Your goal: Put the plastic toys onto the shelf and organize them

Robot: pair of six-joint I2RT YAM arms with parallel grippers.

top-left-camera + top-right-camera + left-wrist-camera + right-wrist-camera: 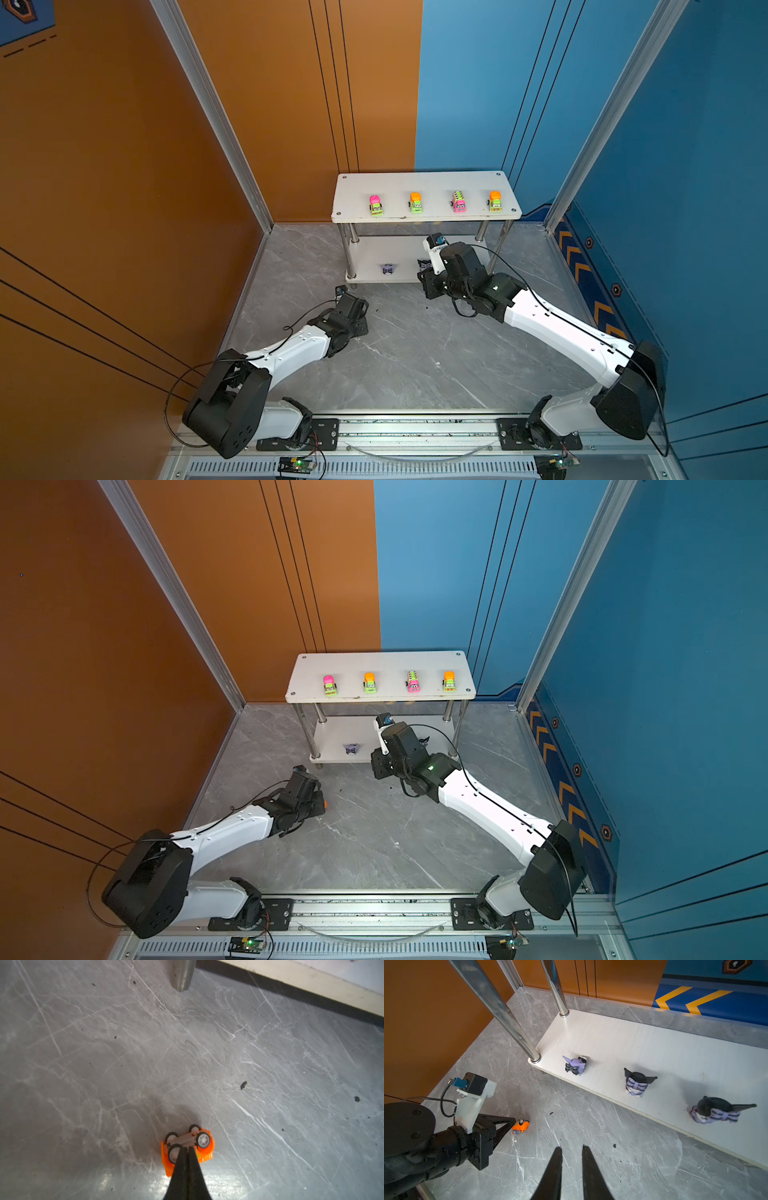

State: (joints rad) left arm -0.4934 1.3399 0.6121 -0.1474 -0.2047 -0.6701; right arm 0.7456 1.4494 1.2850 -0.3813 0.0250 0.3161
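The white two-tier shelf (424,183) (378,663) stands at the back. Several neon toy cars (415,202) (370,682) sit in a row on its top. Three black-and-purple figurines (636,1082) stand in a line on the lower tier (654,1047). An orange toy car (206,1151) (521,1126) lies on its side on the grey floor, wheels towards my left gripper (188,1148) (513,1121). That gripper is shut, its tips against the car's underside, and no part of the car shows between them. My right gripper (572,1148) hovers open and empty over the floor before the lower tier.
A chrome shelf foot (180,974) stands near the orange car, and chrome posts (500,1007) rise at the shelf's corners. Orange and blue walls with aluminium frame posts (216,116) close in the floor. The arms' base rail (415,428) runs along the front. Dark crumbs (243,1085) dot the floor.
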